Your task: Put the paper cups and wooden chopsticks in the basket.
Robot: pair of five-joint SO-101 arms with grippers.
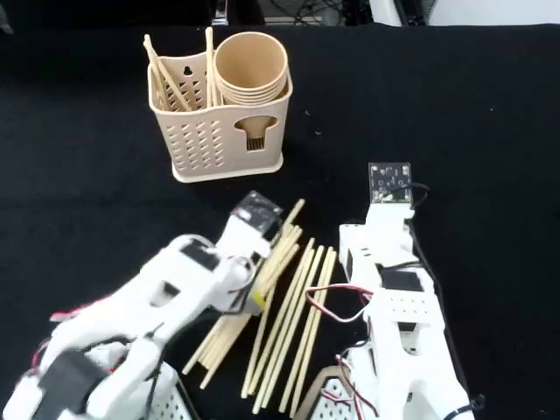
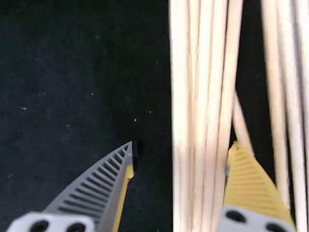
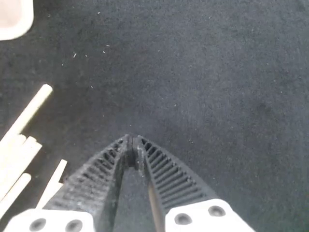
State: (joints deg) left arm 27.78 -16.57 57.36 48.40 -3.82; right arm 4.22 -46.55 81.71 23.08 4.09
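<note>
A beige perforated basket (image 1: 188, 144) stands at the back of the black table. Stacked paper cups (image 1: 251, 63) fill its right compartment and a few wooden chopsticks (image 1: 171, 79) lean in its left one. Several loose chopsticks (image 1: 297, 306) lie in a pile at the table's middle. My left arm (image 1: 188, 280) hangs over the pile's left part. My left gripper (image 2: 183, 145) is open low over the cloth, with several chopsticks (image 2: 200, 96) lying between its fingers, close to the yellow finger (image 2: 246, 179). My right gripper (image 3: 131, 145) is shut and holds nothing, over bare cloth right of the pile.
The right arm (image 1: 394, 289) stands to the right of the pile. Chopstick ends (image 3: 21, 125) and a corner of the basket (image 3: 14, 19) appear in the right wrist view. Black cloth spreads open to the far right and far left.
</note>
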